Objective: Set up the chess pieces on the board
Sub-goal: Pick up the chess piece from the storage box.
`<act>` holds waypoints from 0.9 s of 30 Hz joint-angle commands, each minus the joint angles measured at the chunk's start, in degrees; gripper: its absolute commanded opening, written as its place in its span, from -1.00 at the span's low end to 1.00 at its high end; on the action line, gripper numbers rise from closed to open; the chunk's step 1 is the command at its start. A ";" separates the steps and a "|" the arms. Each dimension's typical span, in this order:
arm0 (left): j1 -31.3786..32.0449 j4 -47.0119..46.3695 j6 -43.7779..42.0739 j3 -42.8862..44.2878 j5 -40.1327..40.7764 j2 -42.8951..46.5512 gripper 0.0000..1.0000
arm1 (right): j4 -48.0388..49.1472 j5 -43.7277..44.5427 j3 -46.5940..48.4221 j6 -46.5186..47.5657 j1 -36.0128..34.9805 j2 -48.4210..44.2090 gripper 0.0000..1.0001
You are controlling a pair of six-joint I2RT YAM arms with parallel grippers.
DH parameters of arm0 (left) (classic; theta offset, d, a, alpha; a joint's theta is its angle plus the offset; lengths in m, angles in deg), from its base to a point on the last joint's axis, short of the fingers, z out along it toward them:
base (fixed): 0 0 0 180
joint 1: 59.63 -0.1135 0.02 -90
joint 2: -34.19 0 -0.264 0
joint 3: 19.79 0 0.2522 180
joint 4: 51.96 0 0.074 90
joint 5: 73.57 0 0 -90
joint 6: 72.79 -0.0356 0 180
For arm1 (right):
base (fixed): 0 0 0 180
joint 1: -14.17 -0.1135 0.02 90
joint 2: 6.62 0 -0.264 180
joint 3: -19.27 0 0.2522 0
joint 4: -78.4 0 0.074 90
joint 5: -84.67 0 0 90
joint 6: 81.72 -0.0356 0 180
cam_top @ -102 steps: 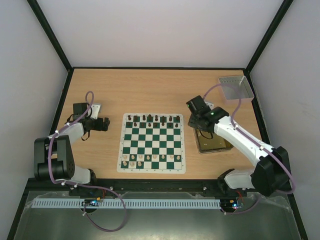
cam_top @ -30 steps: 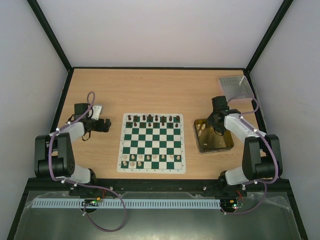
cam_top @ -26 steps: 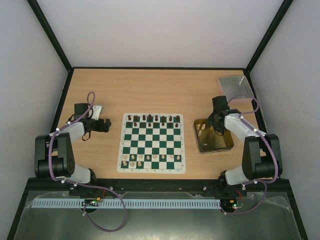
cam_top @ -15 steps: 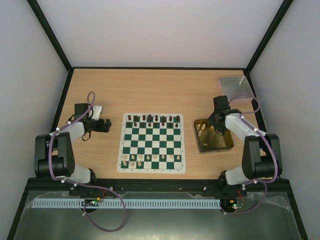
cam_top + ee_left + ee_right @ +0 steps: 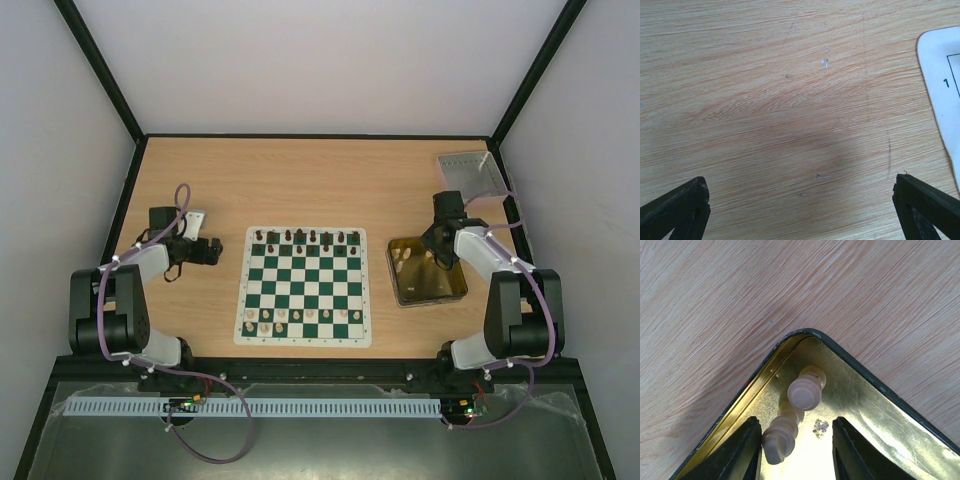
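The right pincer is half open over the tin corner with two cream pieces, gripping neither. The left pincer is wide open beside the board.

The wooden worktop carries the green-and-white chess board at its centre, a gold tin just beside the board's right edge, and what looks like a grey metal tray in the far right corner.

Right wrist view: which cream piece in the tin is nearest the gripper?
The lower cream piece, right beside one finger; the other cream piece sits further into the gold tin's corner.
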 commanded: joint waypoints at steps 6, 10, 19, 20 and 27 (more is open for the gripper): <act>0.19 0.47 -0.63 1.17 -1.04 -0.69 0.99 | 1.44 -1.65 -0.25 -0.43 0.33 -1.37 -0.26; 0.21 0.47 -0.61 1.15 -1.04 -0.61 0.99 | 1.60 -2.08 -0.07 -0.56 0.36 -1.75 -0.26; 0.20 0.48 -0.61 1.09 -1.13 -0.52 0.99 | 0.50 -0.69 0.26 -1.06 0.44 -5.31 -0.26; 0.19 0.47 -0.61 1.09 -1.13 -0.52 0.99 | 0.25 -0.26 0.20 -1.17 0.53 -5.73 -0.25; 0.20 0.50 -0.70 1.04 -1.17 -0.43 0.99 | 0.14 -0.15 -0.85 -1.92 2.35 -5.58 -0.25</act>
